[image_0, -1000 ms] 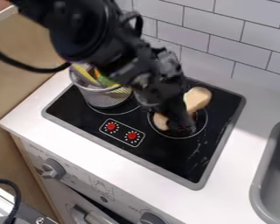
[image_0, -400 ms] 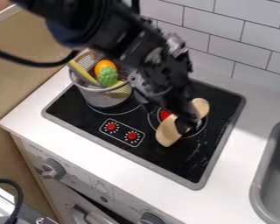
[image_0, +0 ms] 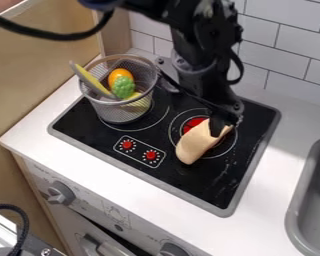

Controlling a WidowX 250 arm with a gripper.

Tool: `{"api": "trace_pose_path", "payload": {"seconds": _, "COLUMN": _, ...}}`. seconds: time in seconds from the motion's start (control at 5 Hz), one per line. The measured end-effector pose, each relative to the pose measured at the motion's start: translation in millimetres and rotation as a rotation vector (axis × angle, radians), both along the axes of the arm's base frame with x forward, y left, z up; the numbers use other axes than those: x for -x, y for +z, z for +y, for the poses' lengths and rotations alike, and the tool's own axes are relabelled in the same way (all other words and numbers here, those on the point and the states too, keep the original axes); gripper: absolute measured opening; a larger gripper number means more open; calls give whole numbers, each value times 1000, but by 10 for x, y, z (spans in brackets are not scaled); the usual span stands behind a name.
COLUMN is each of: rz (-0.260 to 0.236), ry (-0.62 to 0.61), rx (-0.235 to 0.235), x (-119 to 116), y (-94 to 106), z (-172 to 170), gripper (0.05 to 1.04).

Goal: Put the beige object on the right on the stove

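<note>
The black gripper hangs down over the right-hand burner of the black stove, at the upper right end of the beige object. That end meets the gripper and is partly hidden behind it. The object lies slantwise across the burner's front left part, its rounded lower end pointing toward the stove's front edge. Whether it is held cannot be made out.
A wire mesh basket with toy food stands on the left burner, close to the arm. White tiled wall rises behind. At the right edge is a grey sink.
The arm has swung to the right and stands more upright, uncovering the basket. The beige object has turned and shifted toward the stove's front; more of its near part shows.
</note>
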State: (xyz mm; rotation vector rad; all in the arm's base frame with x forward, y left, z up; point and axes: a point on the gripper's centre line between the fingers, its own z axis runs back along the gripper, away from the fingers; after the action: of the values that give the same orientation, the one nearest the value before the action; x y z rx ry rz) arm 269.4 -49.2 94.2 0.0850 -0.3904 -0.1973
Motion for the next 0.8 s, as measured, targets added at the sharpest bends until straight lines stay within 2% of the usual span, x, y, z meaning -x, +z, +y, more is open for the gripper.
{"api": "trace_pose_path", "payload": {"seconds": 0.4, "rz": 56, "ry": -13, "rx": -43, "x": 98, "y": 210, "z": 121, "gripper": 998}}
{"api": "trace_pose_path", "payload": {"seconds": 0.8, "rz": 89, "ry": -42, "rx": -57, "x": 212, "y": 338, "z": 315, "gripper": 998}}
